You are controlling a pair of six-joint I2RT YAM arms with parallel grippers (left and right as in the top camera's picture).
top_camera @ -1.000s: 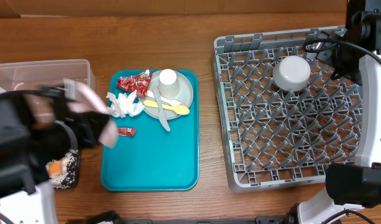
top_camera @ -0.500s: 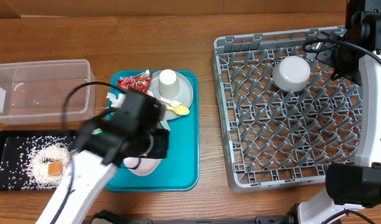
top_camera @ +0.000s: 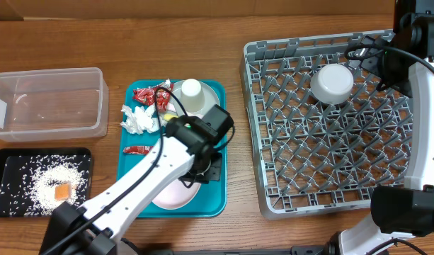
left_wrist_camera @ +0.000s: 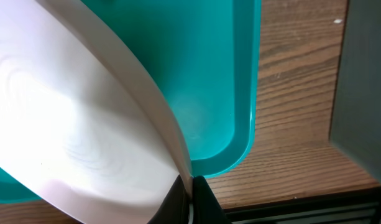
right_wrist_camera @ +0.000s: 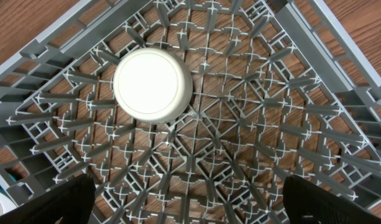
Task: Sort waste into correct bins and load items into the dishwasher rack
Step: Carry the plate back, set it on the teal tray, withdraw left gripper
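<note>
My left gripper (top_camera: 201, 172) is shut on the rim of the pale pink plate (top_camera: 175, 195), holding it tilted over the front right of the teal tray (top_camera: 215, 202). In the left wrist view the jaws (left_wrist_camera: 191, 188) pinch the plate's edge (left_wrist_camera: 72, 143). The grey-green plate (top_camera: 209, 99) holds the white cup (top_camera: 192, 89); spoon and fork are mostly hidden by my arm. Crumpled tissue (top_camera: 139, 119) and red wrappers (top_camera: 151, 94) lie on the tray. The white bowl (top_camera: 332, 83) sits upside down in the grey rack (top_camera: 330, 177). My right gripper (right_wrist_camera: 190, 208) is open above the rack (right_wrist_camera: 240, 124).
The clear tub (top_camera: 50, 103) stands at the far left. In front of it, the black tray (top_camera: 4, 159) holds rice and the orange cube (top_camera: 61, 192). Another red wrapper (top_camera: 137, 149) lies at the teal tray's left side. Bare wood separates the tray from the rack.
My left arm swung right from above the bins to the teal tray, carrying the pink plate. The right arm and the bowl have not moved.
</note>
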